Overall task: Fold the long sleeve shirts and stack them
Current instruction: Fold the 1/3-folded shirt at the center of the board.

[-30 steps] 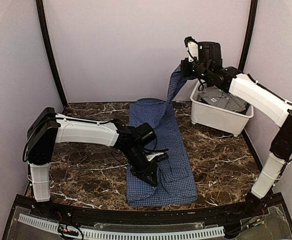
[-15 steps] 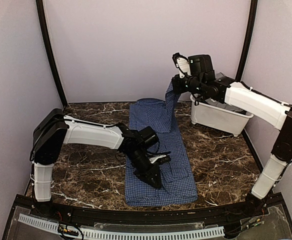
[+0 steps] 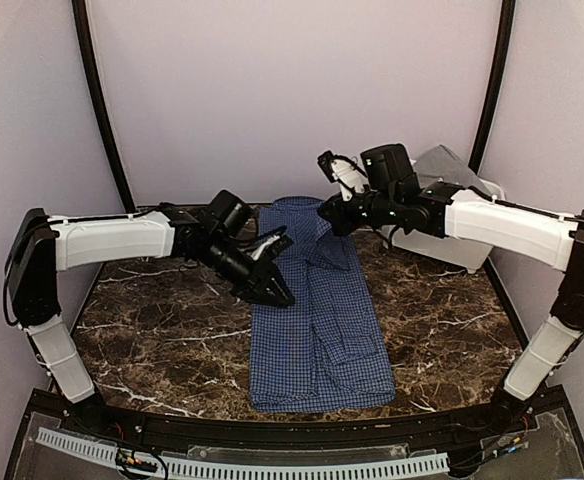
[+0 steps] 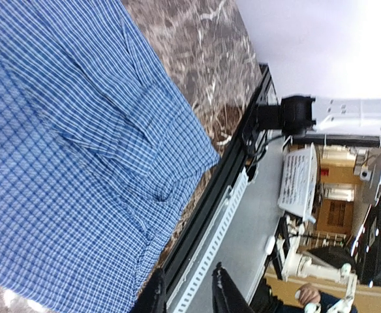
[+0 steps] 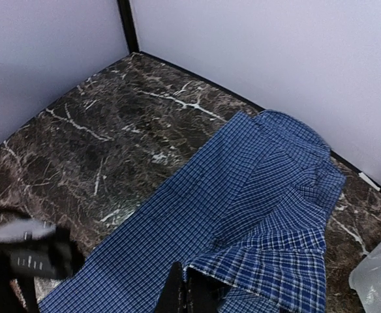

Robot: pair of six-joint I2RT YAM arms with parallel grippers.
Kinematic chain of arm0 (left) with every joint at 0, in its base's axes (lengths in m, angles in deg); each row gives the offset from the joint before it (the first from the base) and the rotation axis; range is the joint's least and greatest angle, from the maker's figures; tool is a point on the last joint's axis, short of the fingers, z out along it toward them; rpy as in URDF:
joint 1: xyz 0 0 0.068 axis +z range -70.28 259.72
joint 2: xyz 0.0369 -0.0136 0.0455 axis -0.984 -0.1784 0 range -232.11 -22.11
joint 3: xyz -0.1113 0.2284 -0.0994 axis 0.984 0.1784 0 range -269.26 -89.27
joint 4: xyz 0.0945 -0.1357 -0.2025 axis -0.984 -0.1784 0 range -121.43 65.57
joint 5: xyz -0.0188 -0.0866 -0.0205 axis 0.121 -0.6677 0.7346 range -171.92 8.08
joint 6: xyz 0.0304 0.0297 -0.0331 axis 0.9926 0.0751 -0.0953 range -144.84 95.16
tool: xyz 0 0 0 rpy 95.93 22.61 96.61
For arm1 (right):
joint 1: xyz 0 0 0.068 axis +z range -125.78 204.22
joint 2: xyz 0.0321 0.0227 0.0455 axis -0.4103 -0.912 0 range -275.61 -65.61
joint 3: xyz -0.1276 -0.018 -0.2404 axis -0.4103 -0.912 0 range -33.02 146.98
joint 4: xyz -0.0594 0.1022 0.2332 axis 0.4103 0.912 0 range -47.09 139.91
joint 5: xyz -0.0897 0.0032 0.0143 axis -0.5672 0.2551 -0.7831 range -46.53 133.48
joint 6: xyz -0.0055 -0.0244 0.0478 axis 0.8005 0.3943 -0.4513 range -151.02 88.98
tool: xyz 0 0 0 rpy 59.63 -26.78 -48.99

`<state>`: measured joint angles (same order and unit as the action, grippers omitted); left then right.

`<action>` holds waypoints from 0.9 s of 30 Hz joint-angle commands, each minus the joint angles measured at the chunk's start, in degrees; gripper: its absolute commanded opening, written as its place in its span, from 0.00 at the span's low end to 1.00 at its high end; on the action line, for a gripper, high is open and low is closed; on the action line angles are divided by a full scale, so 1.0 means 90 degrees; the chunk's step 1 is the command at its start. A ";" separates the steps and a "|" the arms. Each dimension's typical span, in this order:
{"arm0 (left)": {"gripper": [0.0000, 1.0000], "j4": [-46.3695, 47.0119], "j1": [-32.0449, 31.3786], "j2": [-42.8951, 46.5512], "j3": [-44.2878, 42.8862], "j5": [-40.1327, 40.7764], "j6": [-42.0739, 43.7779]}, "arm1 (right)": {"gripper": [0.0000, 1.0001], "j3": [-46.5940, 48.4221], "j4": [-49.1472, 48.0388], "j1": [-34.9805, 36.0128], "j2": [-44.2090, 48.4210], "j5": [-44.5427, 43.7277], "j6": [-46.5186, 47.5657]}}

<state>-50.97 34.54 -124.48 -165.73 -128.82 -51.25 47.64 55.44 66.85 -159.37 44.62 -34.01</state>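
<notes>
The navy-blue checked shirt (image 3: 317,320) lies as a long strip down the middle of the table, collar end at the back. My right gripper (image 3: 328,214) hangs over that collar end, shut on a fold of the shirt's cloth (image 5: 269,257) that drapes from its fingers (image 5: 177,293). My left gripper (image 3: 272,290) is raised over the strip's left edge, open with nothing between its fingers (image 4: 152,297). Below it the shirt (image 4: 79,163) lies flat. Grey cloth (image 3: 440,165), likely the grey shirt, shows at the bin behind the right forearm.
A white plastic bin (image 3: 467,250) stands at the back right, partly hidden by the right arm; its corner (image 5: 380,277) shows in the right wrist view. Dark marble table (image 3: 162,330) lies to either side of the shirt. Black frame posts stand at the back corners.
My left gripper opened, lifted off the shirt's lower part and drew back and to the left. My right gripper carried the cloth down and left from beside the bin to over the collar end.
</notes>
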 commanded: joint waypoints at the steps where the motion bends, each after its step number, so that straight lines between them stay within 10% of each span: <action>1: 0.24 0.0248 0.0606 0.0547 0.0451 0.0261 -0.0406 | 0.00 -0.0007 0.0112 0.0571 -0.0168 0.0929 0.0144; 27: 0.22 0.0838 0.1812 -0.0375 0.0513 0.1115 -0.0674 | 0.00 -0.0765 0.1630 0.2128 -0.1154 0.1795 0.0012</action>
<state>-42.49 50.60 -128.43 -159.68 -120.12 -58.44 41.08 69.02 84.80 -168.05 59.62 -33.48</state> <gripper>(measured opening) 0.220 0.006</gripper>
